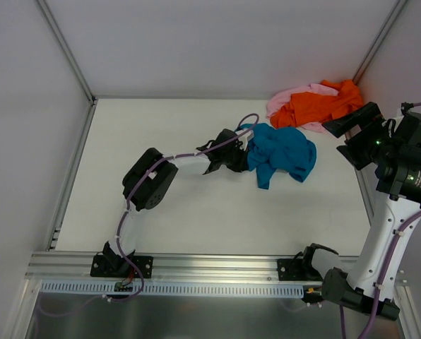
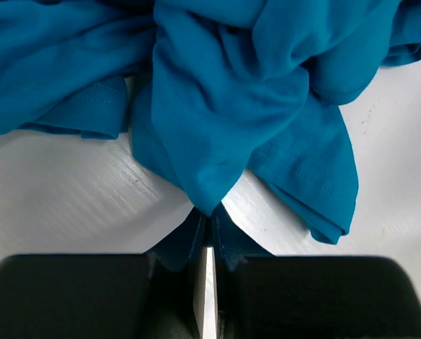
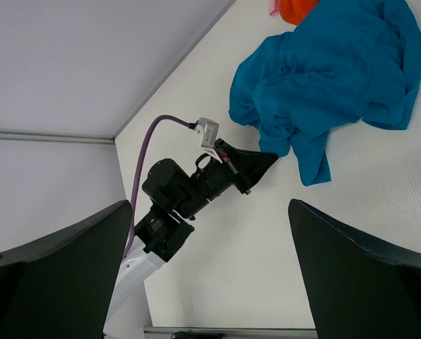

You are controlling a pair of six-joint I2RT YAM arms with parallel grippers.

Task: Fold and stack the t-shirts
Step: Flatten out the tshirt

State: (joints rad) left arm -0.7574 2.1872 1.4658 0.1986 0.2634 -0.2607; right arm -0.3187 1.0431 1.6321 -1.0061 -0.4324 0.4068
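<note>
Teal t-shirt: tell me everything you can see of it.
The teal t-shirt is soft, plain cloth with stitched hems, crumpled in an unfolded heap on the white table, right of centre, beside the orange t-shirt. The left fingers are shut on a pinch of its left edge.

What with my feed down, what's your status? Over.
Left gripper shut on teal-blue t-shirt. Right gripper open, hovering aside. Orange t-shirt heaped on pink t-shirt, far right corner. Nothing in the way.
</note>
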